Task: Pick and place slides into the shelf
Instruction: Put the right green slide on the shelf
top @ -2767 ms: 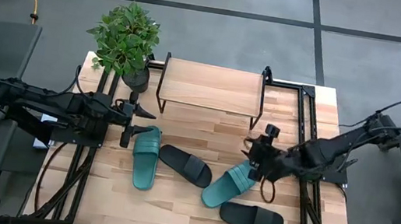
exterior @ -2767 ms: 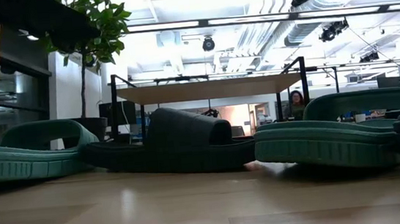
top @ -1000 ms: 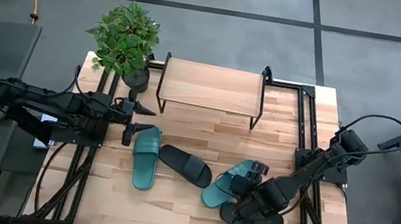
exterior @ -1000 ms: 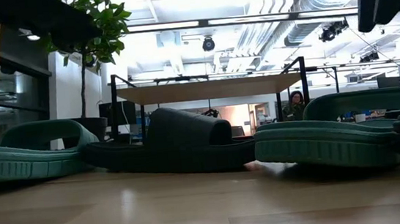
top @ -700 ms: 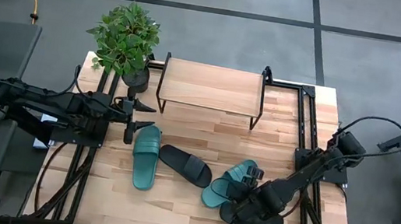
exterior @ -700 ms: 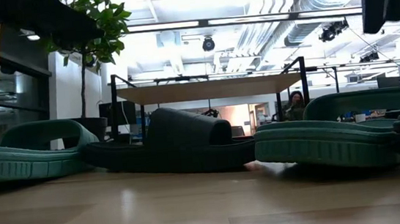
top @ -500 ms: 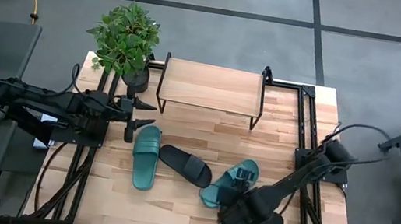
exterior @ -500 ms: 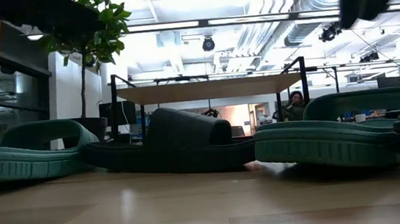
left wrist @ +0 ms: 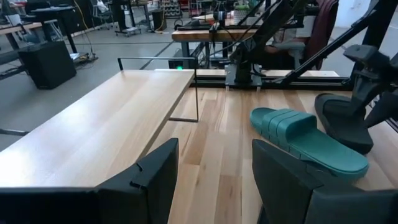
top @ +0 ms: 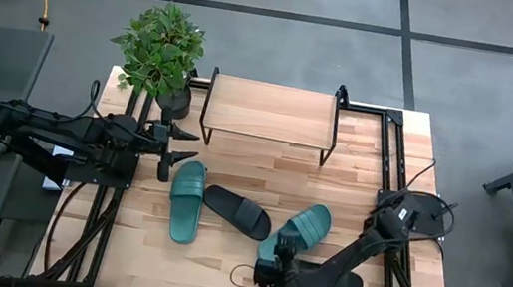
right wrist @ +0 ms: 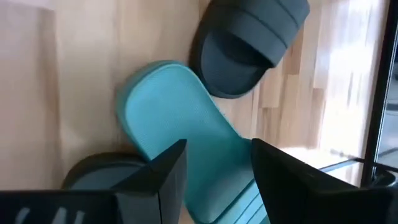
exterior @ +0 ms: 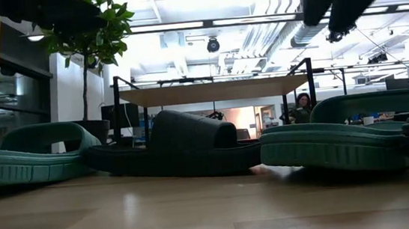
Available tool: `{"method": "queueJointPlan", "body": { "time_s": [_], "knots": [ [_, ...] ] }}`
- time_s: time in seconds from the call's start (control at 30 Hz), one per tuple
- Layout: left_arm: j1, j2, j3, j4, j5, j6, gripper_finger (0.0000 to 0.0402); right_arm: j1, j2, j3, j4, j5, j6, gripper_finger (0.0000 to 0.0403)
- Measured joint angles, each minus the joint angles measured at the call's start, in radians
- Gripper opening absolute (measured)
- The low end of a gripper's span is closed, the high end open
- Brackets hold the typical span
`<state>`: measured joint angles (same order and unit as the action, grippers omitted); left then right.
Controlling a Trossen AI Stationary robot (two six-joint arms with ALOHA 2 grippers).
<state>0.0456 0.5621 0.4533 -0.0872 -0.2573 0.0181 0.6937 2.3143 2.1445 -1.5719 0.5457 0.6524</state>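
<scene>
The right end effector [top: 271, 271] is hanging low over the near edge of the desk [top: 261, 179], its arm reaching in from the right side, and its two fingers [right wrist: 163, 168] are standing apart with nothing between them. Just beyond those fingers, in the right wrist view, the heel of a teal-green slide [right wrist: 180, 134] is lying flat, with a black slide [right wrist: 249, 46] farther off. From above, that teal-green slide [top: 295, 232] is lying angled just behind the right end effector, a black slide [top: 342, 286] is sitting partly hidden under the right arm toward the near right corner, another black slide [top: 238, 211] is lying near the desk's middle, and a second teal-green slide [top: 186, 200] is lying to its left. The left end effector [top: 171, 150] is waiting at the left side of the desk, just behind the toe of that second teal-green slide, its fingers [left wrist: 155, 171] parted and holding nothing. The shelf [top: 271, 110] is standing at the back of the desk with its wood top bare, well apart from all four slides. A potted plant [top: 159, 49] is standing just beside the shelf's left end.
</scene>
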Motion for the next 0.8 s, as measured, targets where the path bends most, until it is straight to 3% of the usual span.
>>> {"method": "queueJointPlan", "body": {
  "time_s": [0.33, 0.6, 0.8],
  "knots": [
    [0.0, 0.0, 0.0, -0.001, 0.0, 0.002, 0.0189, -0.014, -0.002, -0.026, 0.002, 0.049, 0.078, 0.017],
    [0.0, 0.001, 0.0, -0.02, -0.019, 0.003, 0.0188, -0.036, -0.105, -0.302, -0.001, -0.025, 0.238, 0.017],
    [0.0, 0.001, 0.0, -0.021, -0.024, 0.003, 0.0189, -0.037, -0.172, -0.435, -0.001, -0.045, 0.332, 0.017]
  ]
}}
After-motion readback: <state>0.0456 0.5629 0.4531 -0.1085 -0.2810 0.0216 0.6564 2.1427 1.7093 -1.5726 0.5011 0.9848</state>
